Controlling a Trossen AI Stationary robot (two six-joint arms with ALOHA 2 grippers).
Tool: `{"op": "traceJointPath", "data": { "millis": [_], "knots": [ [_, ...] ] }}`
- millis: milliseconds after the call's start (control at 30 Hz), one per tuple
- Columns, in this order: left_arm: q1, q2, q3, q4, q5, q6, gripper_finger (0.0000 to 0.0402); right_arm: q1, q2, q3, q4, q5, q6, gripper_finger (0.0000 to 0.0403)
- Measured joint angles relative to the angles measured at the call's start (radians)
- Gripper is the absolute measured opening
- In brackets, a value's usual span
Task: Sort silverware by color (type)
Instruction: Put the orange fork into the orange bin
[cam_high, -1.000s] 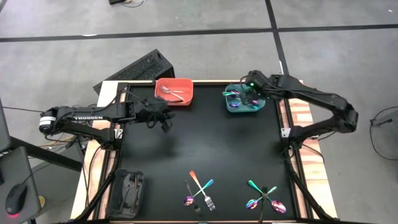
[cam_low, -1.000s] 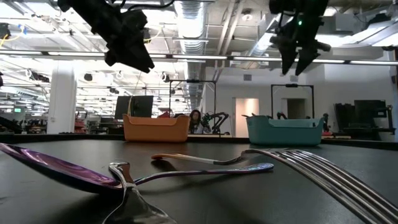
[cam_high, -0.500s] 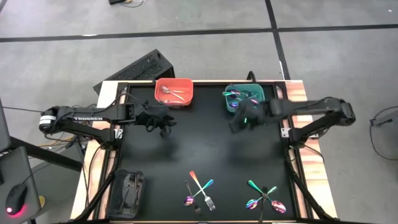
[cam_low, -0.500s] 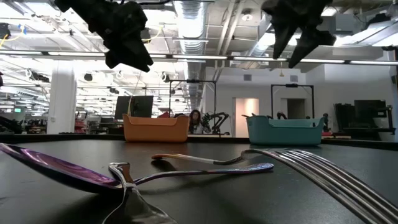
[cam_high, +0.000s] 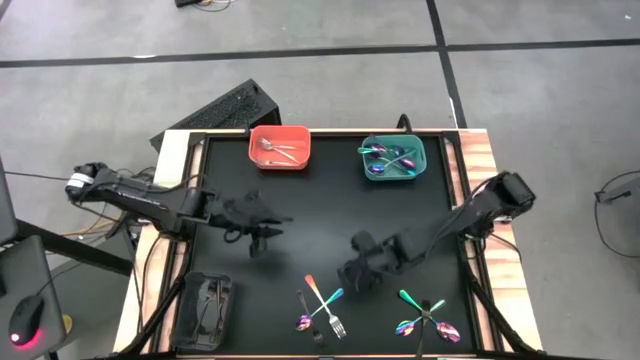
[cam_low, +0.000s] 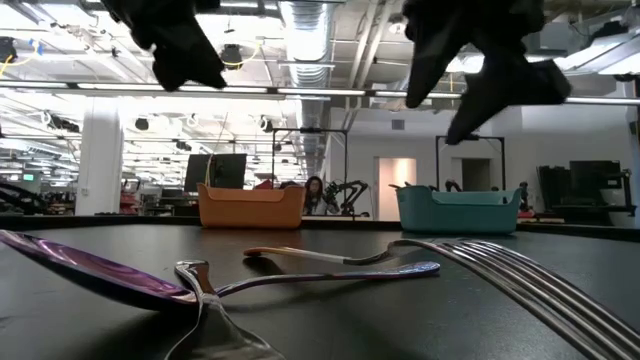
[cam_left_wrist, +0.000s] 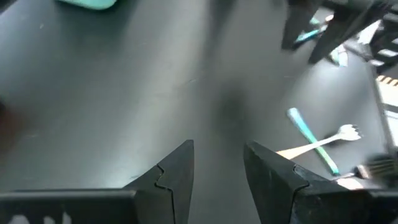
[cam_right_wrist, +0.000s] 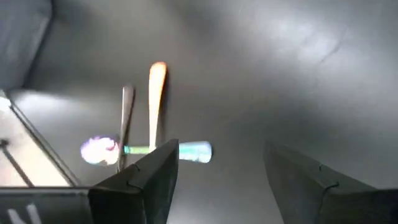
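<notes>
2 bins (cam_low: 251, 208) behind crossed silverware (cam_low: 330, 262); end effectors overhead, seemingly blurred.

— Where's the loose silverware?
— Two crossed clusters lie flat near the table's front edge. The left cluster (cam_high: 322, 306) has an orange-handled silver fork, a teal-handled purple spoon and a dark piece. The right cluster (cam_high: 427, 317) has teal and iridescent pieces, spoons among them.
— And in bins?
— Silver pieces (cam_high: 277, 149) lie in the red bin; iridescent ones (cam_high: 387, 160) lie in the teal bin. Dark pieces (cam_high: 208, 304) lie in the black bin.
</notes>
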Motion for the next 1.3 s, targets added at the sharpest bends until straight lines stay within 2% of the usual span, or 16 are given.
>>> {"op": "traceJointPath", "data": {
  "millis": [200,367,633,900,1100,1300],
  "knots": [
    [-0.121,0.0,0.0,0.053,-0.058,-0.075,0.0126,0.026,0.1,0.001,0.248,-0.046,0.003,0.0248],
    [-0.176,0.0,0.0,0.047,-0.078,-0.103,0.0126,0.028,0.185,0.026,0.406,-0.178,-0.007,0.0248],
    [-0.237,-0.001,0.001,0.002,-0.154,-0.22,0.0125,0.036,0.311,0.168,0.295,-0.428,-0.076,0.0248],
    [-0.265,0.021,0.004,0.033,-0.218,-0.259,0.0125,0.033,0.412,0.333,0.019,-0.439,-0.138,0.0237],
    [-0.281,0.031,0.0,0.006,-0.221,-0.289,0.0125,0.025,0.437,0.355,0.015,-0.442,-0.159,0.019],
    [-0.282,0.031,0.0,0.011,-0.247,-0.297,0.0125,0.015,0.463,0.353,0.046,-0.49,-0.208,0.0138]
  ]
}}
